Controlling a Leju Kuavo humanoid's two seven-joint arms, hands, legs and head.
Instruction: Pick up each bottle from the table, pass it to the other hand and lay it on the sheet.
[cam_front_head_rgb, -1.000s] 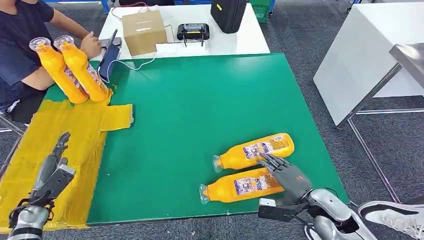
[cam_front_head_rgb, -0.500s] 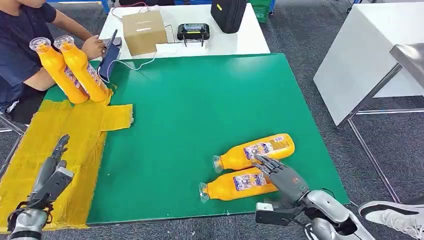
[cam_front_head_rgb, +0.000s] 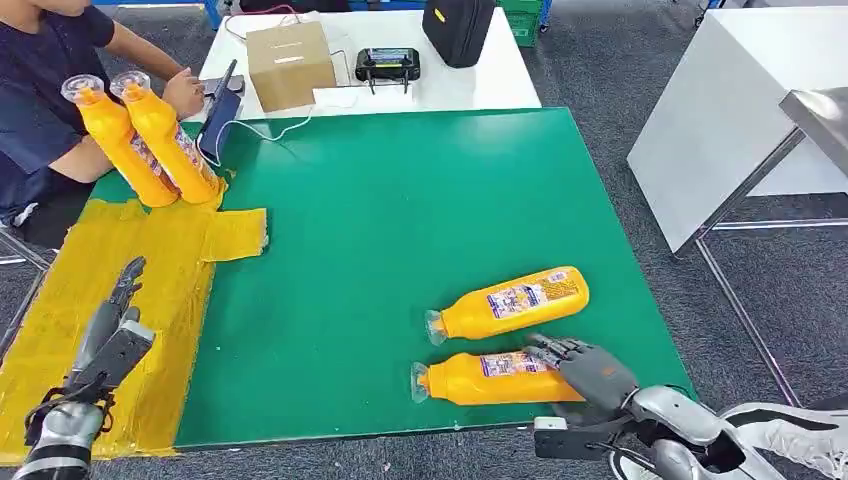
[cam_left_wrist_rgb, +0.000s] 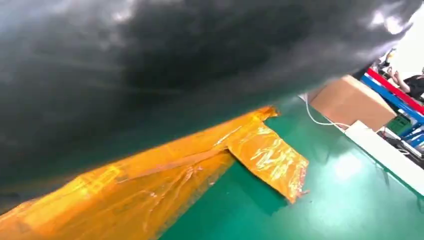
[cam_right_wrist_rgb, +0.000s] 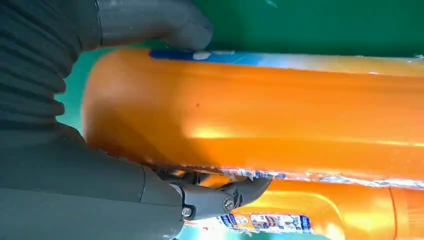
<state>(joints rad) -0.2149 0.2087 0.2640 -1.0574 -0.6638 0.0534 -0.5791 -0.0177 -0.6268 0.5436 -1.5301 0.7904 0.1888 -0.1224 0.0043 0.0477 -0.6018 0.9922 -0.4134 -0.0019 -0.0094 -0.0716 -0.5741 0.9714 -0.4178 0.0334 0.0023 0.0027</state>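
Green table (cam_front_head_rgb: 400, 220): your work surface, taking up most of the head view.

Yellow sheet (cam_front_head_rgb: 120, 290): laid along the table's left edge, within your left arm's reach, so it serves as the drop zone. Crinkled, one flap folded onto the green.

White desk (cam_front_head_rgb: 480, 70): butts against the far edge; carries a cardboard box (cam_front_head_rgb: 288, 62), a black case (cam_front_head_rgb: 457, 28) and a small device (cam_front_head_rgb: 386, 63). A seated person (cam_front_head_rgb: 40, 110) is at the far left corner.

Far bottles (cam_front_head_rgb: 140, 140): two, orange, side by side at the sheet's far end, caps pointing up.

Upper bottle (cam_front_head_rgb: 510, 302): lying on its side at the right, cap toward the sheet, untouched.

Near bottle (cam_front_head_rgb: 495, 378): lying just beside it, closer to you, same heading. This is the one in hand, still on the table.

Right hand (cam_front_head_rgb: 590, 368): wrapped round the near bottle's base end; your right wrist view shows thumb on one side, fingers (cam_right_wrist_rgb: 240, 192) on the other, pressed to the body. Grip looks set for a lift.

Left hand (cam_front_head_rgb: 110, 335): over the sheet, fingers spread, holding nothing, likely waiting for the pass.
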